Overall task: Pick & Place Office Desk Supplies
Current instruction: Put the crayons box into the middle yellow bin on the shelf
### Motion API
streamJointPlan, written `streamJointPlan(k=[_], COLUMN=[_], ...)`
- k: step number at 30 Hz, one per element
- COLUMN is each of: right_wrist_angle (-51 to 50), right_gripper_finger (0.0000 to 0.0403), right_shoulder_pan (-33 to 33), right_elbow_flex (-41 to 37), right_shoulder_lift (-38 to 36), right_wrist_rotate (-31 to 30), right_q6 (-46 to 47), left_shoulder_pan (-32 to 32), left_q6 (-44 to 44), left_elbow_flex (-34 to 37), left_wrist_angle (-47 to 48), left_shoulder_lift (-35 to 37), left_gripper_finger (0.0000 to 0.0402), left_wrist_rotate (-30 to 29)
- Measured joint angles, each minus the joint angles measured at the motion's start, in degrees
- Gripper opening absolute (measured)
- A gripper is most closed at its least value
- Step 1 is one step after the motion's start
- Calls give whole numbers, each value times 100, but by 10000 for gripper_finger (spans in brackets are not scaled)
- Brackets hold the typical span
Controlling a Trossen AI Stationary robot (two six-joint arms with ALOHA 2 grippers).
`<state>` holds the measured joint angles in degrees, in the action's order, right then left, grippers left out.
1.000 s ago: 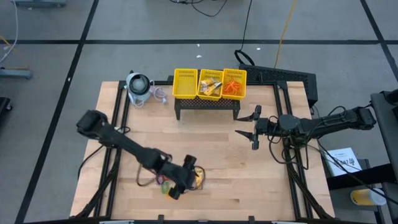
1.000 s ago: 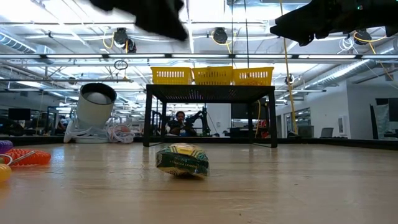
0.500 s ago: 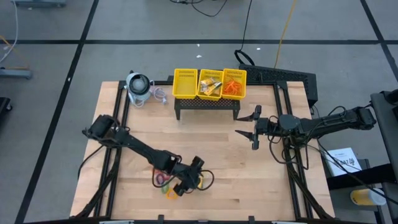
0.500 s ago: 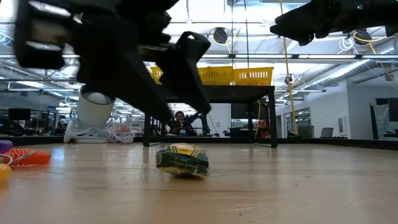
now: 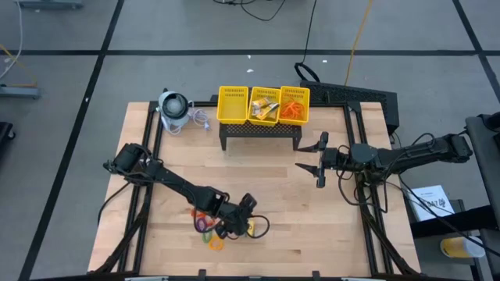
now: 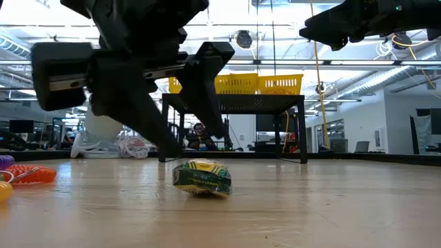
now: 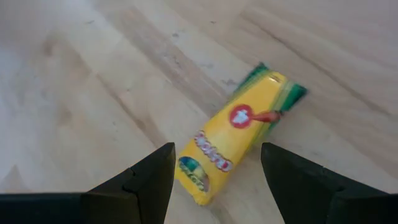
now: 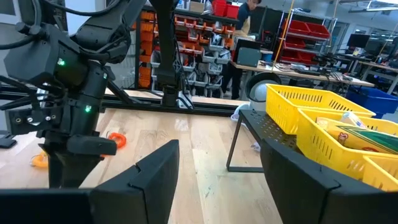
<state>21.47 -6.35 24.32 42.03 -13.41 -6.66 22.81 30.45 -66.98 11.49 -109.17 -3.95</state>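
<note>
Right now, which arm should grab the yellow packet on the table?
Left. The left gripper hangs open right over the yellow packet near the table's front edge. The right gripper waits open in the air beside the basket stand, well away.

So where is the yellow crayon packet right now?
The yellow packet lies flat on the wooden table, near its front edge, directly under the left end effector, beside the coloured rings.

An overhead camera looks straight down on the whole counter (image 5: 312,226). A low camera sits at counter height, facing the yellow basket (image 6: 234,83) and the room behind. The left wrist camera looks closely down at a yellow packet (image 7: 233,137), also seen low. The right wrist camera faces across the counter.
</note>
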Motion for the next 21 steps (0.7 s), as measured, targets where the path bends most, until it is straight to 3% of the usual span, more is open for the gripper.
streamJointPlan(k=[10, 17, 21], right_wrist_angle=[-30, -32, -34], right_gripper_finger=[215, 215, 215], right_shoulder_pan=[0, 0, 0], right_elbow_flex=[0, 0, 0], right_shoulder_lift=[-1, 1, 1], right_wrist_rotate=[-2, -6, -13], right_q6=[0, 0, 0], left_shoulder_pan=[-7, -44, -150], left_q6=[211, -1272, -1581], left_elbow_flex=[-2, -2, -2], left_wrist_angle=[-557, -986, -1037], left_shoulder_lift=[-483, -493, -467], left_gripper_finger=[246, 246, 246], left_wrist_rotate=[30, -1371, -1407])
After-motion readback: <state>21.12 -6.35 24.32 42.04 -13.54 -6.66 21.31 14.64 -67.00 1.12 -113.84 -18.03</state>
